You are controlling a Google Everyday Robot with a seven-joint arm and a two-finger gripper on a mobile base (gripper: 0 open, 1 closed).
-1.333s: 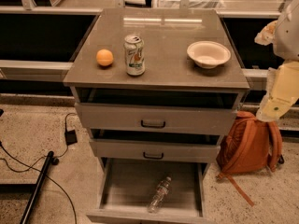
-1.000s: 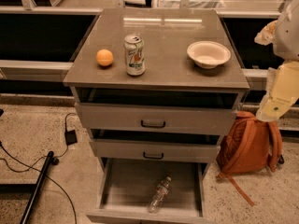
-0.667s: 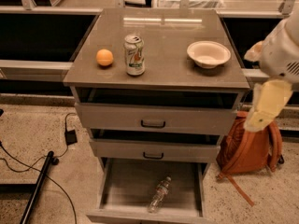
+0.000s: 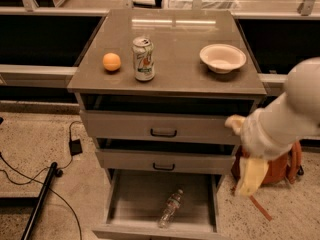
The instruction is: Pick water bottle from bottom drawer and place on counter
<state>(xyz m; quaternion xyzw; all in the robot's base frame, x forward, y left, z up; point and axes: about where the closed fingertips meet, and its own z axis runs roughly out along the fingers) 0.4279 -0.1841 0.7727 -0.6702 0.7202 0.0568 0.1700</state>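
The water bottle, small, clear and ribbed, lies on its side in the pulled-out bottom drawer, right of the tray's middle, cap pointing to the back. The counter carries an orange ball, a soda can and a bowl. My arm comes in from the right edge, and my gripper hangs at its pale yellow end, right of the cabinet at the height of the middle drawer, above and to the right of the bottle and apart from it.
On the counter stand an orange ball, a white-green soda can and a pale bowl. The two upper drawers are slightly open. An orange-brown bag sits on the floor behind my arm. Cables and a dark pole lie at the left.
My arm has swung left and down from the right edge toward the cabinet's right side. The bottle, the drawers and the things on the counter have not moved.
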